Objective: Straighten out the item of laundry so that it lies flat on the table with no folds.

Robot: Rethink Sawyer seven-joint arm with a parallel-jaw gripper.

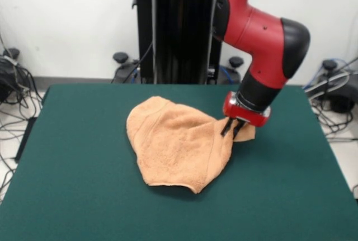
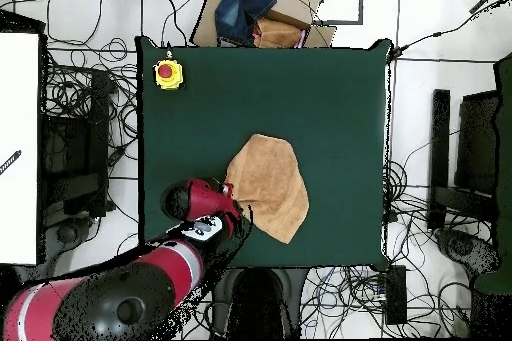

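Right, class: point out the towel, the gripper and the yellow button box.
towel (image 1: 176,146), front view, middle of the cloth.
gripper (image 1: 232,129), front view, between its dark fingertips at the towel's edge.
button box (image 2: 168,74), overhead view, its red top.

One camera stands across the counter (image 1: 84,196), fairly close and angled down toward the arm (image 1: 263,34), while the other hangs high above looking straight down (turned half round against the first), and both share the green counter and its towel (image 2: 268,185).
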